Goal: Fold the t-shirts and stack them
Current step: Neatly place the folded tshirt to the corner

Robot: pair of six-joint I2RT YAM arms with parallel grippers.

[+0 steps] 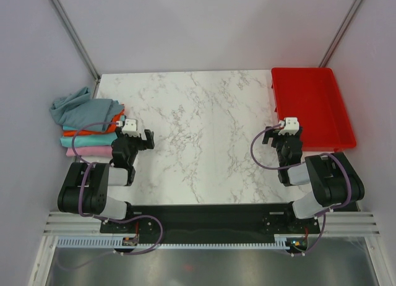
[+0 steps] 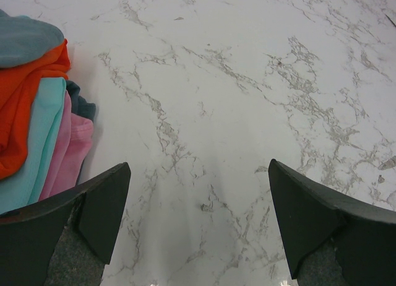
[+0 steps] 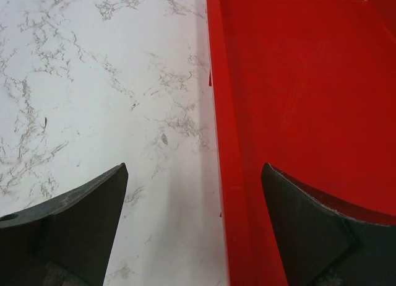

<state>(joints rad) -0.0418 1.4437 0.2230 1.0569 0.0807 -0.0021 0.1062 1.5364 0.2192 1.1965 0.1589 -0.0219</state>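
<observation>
The t-shirts lie in a pile at the table's left edge: a slate grey-blue shirt [image 1: 83, 109] loosely on top, then orange [image 1: 93, 130], teal [image 1: 86, 140] and pink [image 1: 90, 151] folded layers. In the left wrist view the same pile shows at the left, with orange [image 2: 25, 106], teal [image 2: 37, 143] and pink [image 2: 71, 150]. My left gripper [image 1: 146, 140] [image 2: 198, 205] hangs open just right of the pile, holding nothing. My right gripper [image 1: 270, 136] [image 3: 195, 205] is open and empty over the left rim of the red tray [image 1: 312, 106].
The red plastic tray [image 3: 297, 82] sits at the back right corner, with nothing in it. White marble tabletop [image 1: 204, 131] spans between the two arms. Grey walls close in the sides and back.
</observation>
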